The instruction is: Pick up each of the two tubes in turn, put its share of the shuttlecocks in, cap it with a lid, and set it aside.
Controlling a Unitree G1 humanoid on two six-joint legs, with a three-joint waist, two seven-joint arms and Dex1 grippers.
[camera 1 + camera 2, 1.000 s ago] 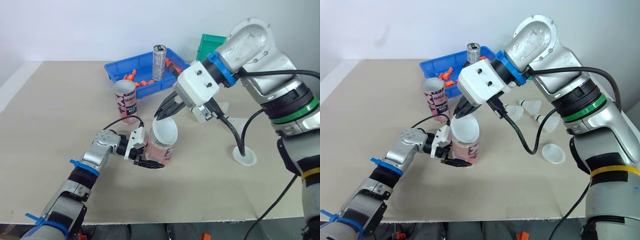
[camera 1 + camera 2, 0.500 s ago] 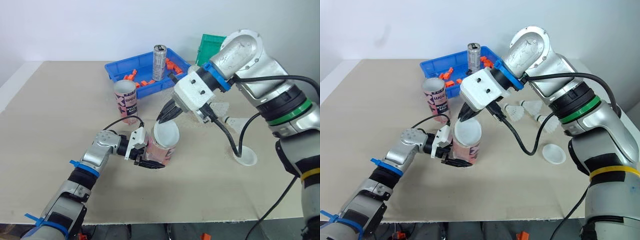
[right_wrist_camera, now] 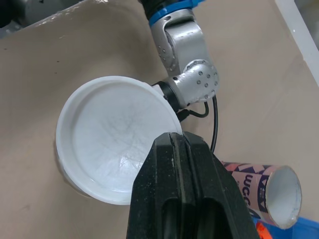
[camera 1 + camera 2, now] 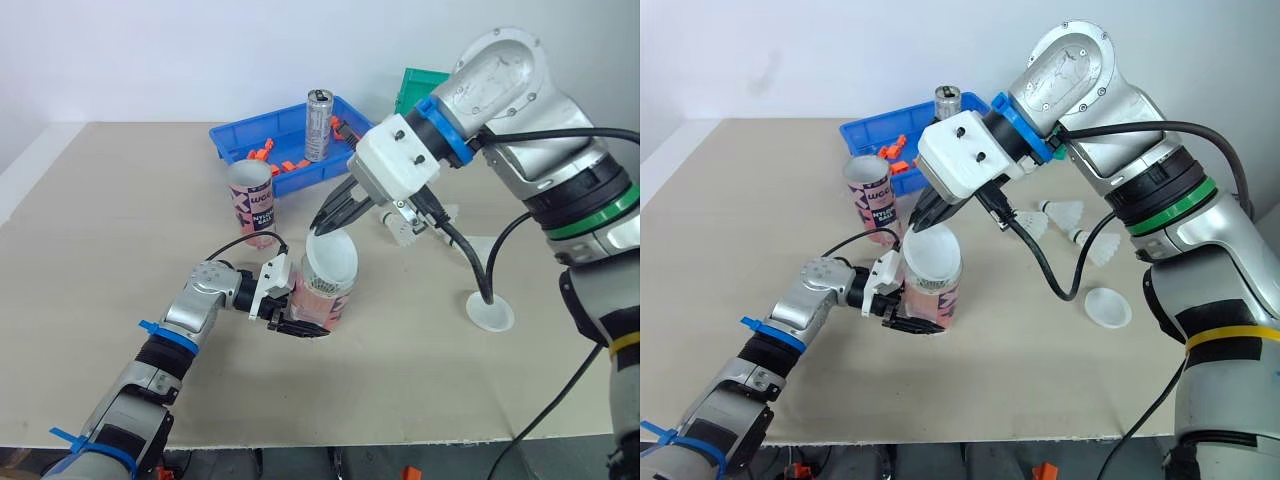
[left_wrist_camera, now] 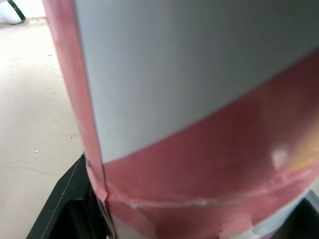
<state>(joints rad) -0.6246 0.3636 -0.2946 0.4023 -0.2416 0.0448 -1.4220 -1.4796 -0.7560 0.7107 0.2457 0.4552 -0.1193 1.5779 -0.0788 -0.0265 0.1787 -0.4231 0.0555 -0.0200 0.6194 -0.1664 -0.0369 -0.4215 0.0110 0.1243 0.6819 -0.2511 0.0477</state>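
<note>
My right pincer [image 4: 323, 228]: pinched on tilted white lid [image 4: 332, 262], just below. My left pincer [image 4: 288, 318]: clamped round pink tube [image 4: 318, 300] beneath.

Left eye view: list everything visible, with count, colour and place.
held tube: one, pink, table centre
lid: one, white, tilted at the held tube's mouth
second tube: one, pink, open, standing before the tray
spare lid: one, white, flat on table, right side
shuttlecocks: about three, white, loose by the right arm's cable
tray: one, blue, far edge
orange pieces: several, in the tray
can: one, silver, upright in tray
bin: one, green, behind right arm
table: one, beige
left pincer: black, shut on held tube
right pincer: black, shut on lid's edge
</note>
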